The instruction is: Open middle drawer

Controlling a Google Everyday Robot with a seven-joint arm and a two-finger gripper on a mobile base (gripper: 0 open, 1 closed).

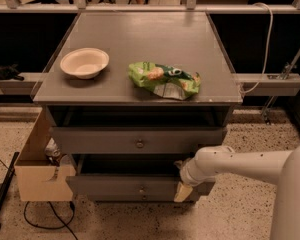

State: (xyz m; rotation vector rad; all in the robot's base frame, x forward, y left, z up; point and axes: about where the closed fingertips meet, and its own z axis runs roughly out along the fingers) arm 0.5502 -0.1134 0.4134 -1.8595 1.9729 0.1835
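Observation:
The grey cabinet has stacked flat-fronted drawers. The top drawer, the widest, carries a small round knob and sits slightly out. Below it the middle drawer has its own small round knob and stands pulled out further, with a dark gap above its front. My gripper, on the white arm coming in from the right, is at the right end of the middle drawer's front, astride its top edge. The lowest drawer is hidden under the middle one.
On the cabinet top lie a white bowl at the left and a green snack bag in the middle. An open cardboard box stands on the floor against the cabinet's left side. Black cables lie on the speckled floor.

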